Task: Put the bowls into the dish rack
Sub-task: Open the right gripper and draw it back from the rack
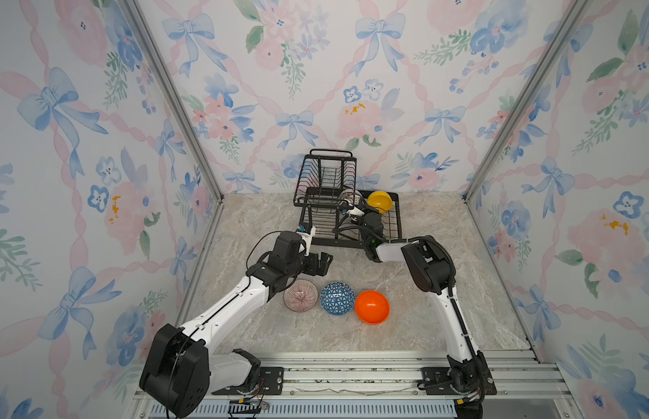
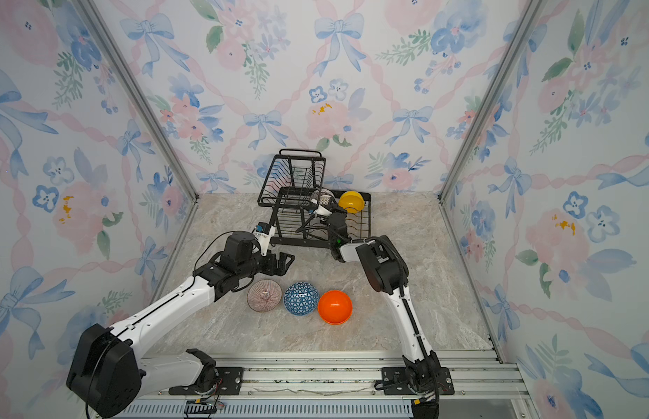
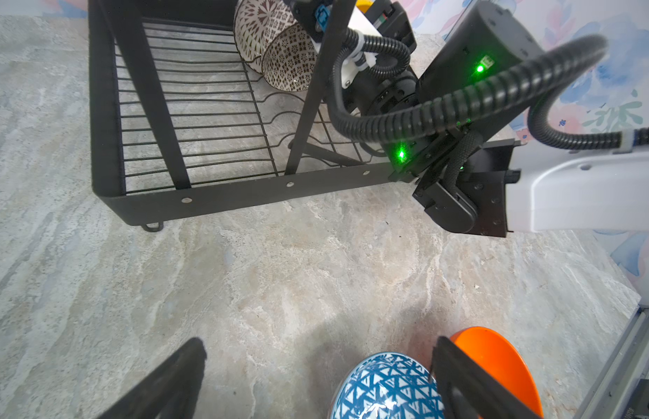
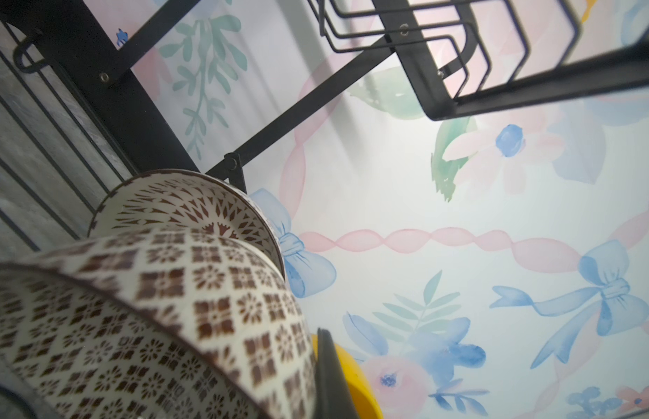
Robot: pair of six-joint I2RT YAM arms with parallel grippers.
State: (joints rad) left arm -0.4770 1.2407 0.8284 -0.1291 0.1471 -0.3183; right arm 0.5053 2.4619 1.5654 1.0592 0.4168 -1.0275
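I have bare marble worktop (image 1: 352,268) to pass over between the black wire dish rack (image 3: 243,197) and the row of pinkish ribbed bowl (image 1: 300,295), blue triangle-patterned bowl (image 1: 337,298) and glossy orange bowl (image 1: 372,307). My left pincer (image 1: 326,262) hangs there, jaws wide. The raised basket tier (image 1: 325,177) stands over the tray's left side. My right arm (image 1: 390,251) crosses the tray's middle. The right pincer (image 4: 317,366) is clamped on the white lattice-patterned bowl (image 3: 288,60), just beside the white petal-patterned bowl (image 3: 257,32). The yellow bowl (image 1: 379,201) blocks the far right corner.

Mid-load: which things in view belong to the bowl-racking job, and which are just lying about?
Job: dish rack, yellow bowl, starburst bowl, flower-check bowl, pink ribbed bowl, blue triangle bowl, orange bowl.
Not the job (fixtures only): marble table, floral walls, metal rail.
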